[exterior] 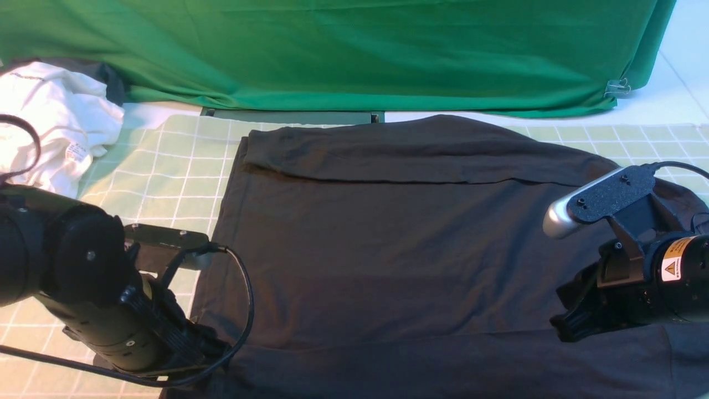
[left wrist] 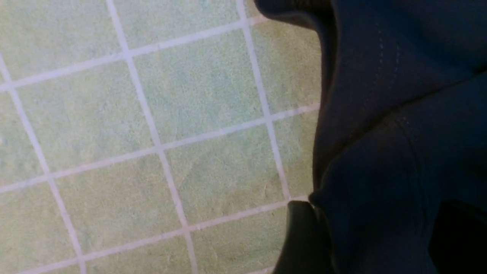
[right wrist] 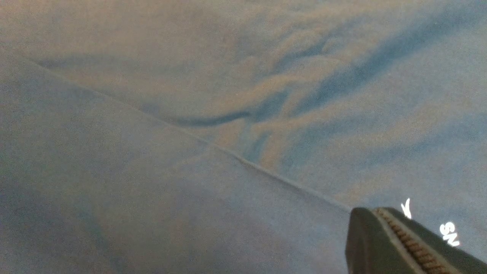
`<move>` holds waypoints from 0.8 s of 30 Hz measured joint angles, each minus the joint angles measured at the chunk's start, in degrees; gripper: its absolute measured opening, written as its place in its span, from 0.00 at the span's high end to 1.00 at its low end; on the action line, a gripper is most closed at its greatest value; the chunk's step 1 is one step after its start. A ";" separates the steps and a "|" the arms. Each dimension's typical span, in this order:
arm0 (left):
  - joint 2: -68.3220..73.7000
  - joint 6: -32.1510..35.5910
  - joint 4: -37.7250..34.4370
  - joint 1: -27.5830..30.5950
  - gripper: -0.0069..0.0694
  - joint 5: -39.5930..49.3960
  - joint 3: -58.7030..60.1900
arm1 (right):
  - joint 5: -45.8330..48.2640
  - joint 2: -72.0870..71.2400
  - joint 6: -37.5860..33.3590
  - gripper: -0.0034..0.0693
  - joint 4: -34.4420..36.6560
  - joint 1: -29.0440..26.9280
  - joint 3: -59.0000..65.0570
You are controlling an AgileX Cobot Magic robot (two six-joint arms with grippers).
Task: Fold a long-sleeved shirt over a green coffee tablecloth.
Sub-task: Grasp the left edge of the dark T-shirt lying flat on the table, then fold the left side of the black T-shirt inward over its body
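Front view alone shows a white garment (exterior: 50,111) near the long-sleeved shirt (exterior: 399,249).

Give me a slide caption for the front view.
Black long-sleeved shirt spread on the pale green grid tablecloth, white garment bunched at far left.

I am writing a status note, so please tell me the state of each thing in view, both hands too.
long-sleeved shirt: spread flat, far strip folded over.
green coffee tablecloth: spread flat under the shirt.
white garment: crumpled, far left.
left hand: low at the shirt's edge, part open.
right hand: shut, low over the shirt.
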 joint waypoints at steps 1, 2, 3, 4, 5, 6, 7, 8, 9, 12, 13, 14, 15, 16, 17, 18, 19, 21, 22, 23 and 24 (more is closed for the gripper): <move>0.53 -0.08 0.06 0.00 0.41 -0.08 0.06 | 0.00 0.00 0.00 0.88 0.00 0.00 0.00; 1.16 -0.09 0.11 0.00 0.42 -0.08 0.06 | 0.00 0.00 0.00 0.88 0.00 0.00 0.00; 1.54 -0.14 0.11 0.00 0.44 -0.08 0.06 | 0.00 0.00 0.00 0.88 0.00 0.00 0.00; 2.15 -0.14 -0.10 0.00 0.48 -0.08 0.06 | 0.00 0.00 0.00 0.87 0.00 0.00 0.00; 2.33 -0.14 -0.25 0.00 0.52 -0.01 0.10 | 0.00 0.00 0.00 0.87 0.00 0.00 0.00; 2.32 -0.14 -0.30 0.00 0.56 0.04 0.16 | 0.00 0.00 0.00 0.87 0.00 0.00 0.00; 2.25 -0.14 -0.36 0.00 0.60 0.17 0.22 | 0.00 0.00 0.00 0.87 0.00 0.00 0.00; 2.02 -0.05 -0.36 0.00 0.66 0.25 0.21 | 0.00 0.00 0.00 0.87 0.00 0.00 0.00; 1.72 0.22 -0.36 0.00 0.71 0.66 0.22 | 0.00 0.00 0.00 0.87 0.00 0.00 0.00; -0.26 1.85 -0.47 0.00 0.89 2.94 -0.34 | -0.05 0.00 0.00 0.86 0.00 0.00 0.00; -1.07 2.10 -0.48 0.00 0.91 3.66 -0.65 | -0.05 0.00 0.00 0.86 0.00 0.00 0.00; -2.20 2.51 -0.48 -0.04 0.93 4.86 -1.38 | -0.06 0.00 0.00 0.86 0.00 0.00 0.00; -3.61 2.84 -0.48 -0.04 0.94 6.18 -2.56 | -0.19 0.00 0.00 0.86 0.05 0.00 0.00; -4.82 3.12 -0.48 -0.04 0.94 7.17 -4.07 | -0.31 0.00 0.00 0.86 0.05 0.00 0.00; -6.02 3.38 -0.48 -0.04 0.94 7.90 -5.24 | -0.30 0.00 0.00 0.86 0.05 0.00 0.00; -6.03 3.45 -0.48 -0.04 0.94 7.91 -5.54 | -0.38 0.00 0.00 0.86 0.05 0.00 0.00; -7.72 4.38 -0.52 -0.04 0.94 8.27 -7.86 | -0.48 0.00 0.00 0.86 0.05 0.00 0.00; -9.19 6.28 -0.44 -0.04 0.94 7.96 -12.47 | -0.61 0.00 0.00 0.86 0.05 0.00 0.00; -9.37 6.80 -0.30 -0.04 0.94 7.69 -13.67 | -0.67 0.00 0.00 0.86 0.05 0.00 0.00; -9.43 7.22 0.10 -0.04 0.94 6.89 -15.65 | -0.72 0.00 0.00 0.86 0.05 0.00 0.00; -9.43 7.49 0.58 -0.04 0.94 6.16 -17.17 | -0.72 0.00 0.00 0.85 0.05 0.00 0.00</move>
